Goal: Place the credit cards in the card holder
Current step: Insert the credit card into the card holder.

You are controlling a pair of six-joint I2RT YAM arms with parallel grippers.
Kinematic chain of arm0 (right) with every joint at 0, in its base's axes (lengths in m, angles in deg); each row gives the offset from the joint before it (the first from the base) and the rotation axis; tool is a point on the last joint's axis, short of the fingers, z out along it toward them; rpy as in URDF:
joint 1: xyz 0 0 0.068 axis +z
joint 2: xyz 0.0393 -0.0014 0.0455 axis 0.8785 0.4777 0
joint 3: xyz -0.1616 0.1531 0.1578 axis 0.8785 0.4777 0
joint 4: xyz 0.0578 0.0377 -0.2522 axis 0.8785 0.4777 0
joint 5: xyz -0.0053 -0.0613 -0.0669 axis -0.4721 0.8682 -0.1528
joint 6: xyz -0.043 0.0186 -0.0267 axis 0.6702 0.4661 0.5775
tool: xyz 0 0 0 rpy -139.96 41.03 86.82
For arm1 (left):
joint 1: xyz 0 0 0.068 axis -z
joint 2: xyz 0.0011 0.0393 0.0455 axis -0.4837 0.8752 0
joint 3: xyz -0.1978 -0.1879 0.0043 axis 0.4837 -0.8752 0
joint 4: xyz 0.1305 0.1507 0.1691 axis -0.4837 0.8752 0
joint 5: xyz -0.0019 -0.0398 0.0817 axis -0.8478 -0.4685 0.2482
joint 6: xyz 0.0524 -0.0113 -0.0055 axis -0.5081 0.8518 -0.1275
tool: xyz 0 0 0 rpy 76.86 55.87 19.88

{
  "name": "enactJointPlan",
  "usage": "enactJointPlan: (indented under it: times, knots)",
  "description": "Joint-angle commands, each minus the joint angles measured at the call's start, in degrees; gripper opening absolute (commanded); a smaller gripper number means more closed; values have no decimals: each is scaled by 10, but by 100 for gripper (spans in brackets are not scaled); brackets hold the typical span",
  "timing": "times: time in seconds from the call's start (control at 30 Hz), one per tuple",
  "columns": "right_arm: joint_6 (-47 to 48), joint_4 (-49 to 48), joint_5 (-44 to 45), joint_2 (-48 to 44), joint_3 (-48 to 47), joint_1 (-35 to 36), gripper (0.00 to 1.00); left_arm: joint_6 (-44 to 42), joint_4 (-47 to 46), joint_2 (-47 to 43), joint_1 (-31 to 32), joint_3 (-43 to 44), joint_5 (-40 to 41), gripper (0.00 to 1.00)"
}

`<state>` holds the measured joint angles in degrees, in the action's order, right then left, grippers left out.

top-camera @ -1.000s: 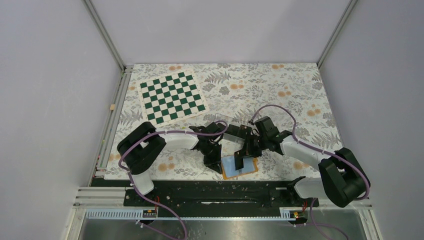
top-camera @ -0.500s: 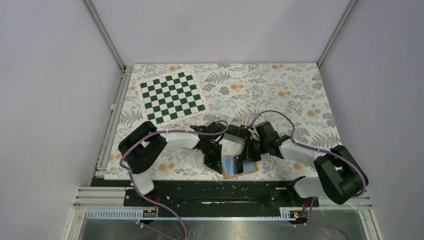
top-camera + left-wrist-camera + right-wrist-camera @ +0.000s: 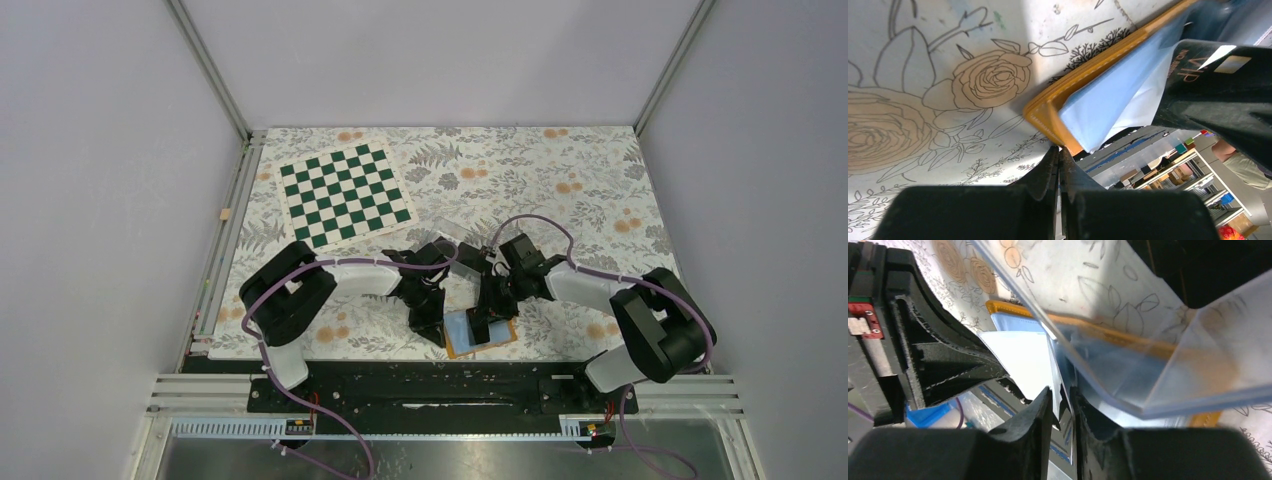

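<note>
Well, the left gripper (image 3: 1059,149), fingers pressed together, touches the card holder (image 3: 1108,95) at its orange corner, while the right gripper (image 3: 1060,393) opens beside a black credit card (image 3: 1208,65) against the blue lining.

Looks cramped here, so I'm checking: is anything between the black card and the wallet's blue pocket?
Nothing visible does. The black card meets the light blue pocket of the orange wallet. The clear plastic box crowds the right gripper from beside, and the left gripper, jaws shut, sits at the wallet's corner.
</note>
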<state>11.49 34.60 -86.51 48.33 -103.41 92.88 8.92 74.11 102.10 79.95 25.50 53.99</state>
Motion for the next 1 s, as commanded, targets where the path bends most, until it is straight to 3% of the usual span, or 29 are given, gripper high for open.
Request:
enactJointPlan:
  times: [0.0, 0.2, 0.5, 0.8, 0.97]
  knots:
    - [40, 108, 30, -11, -23, 9, 29, -14, -18, 23, 3, 4, 57, 0]
    - [53, 138, 40, -26, -35, 9, 37, -16, -16, 24, 1, 7, 56, 0]
    - [42, 130, 44, -42, -39, 9, 16, -21, -14, 26, 2, 17, 56, 0]
    - [38, 144, 65, -59, -50, 9, 28, -29, -2, 35, 2, 37, 54, 0]
    - [32, 136, 71, -70, -38, 9, 21, -30, -2, 38, 2, 39, 52, 0]
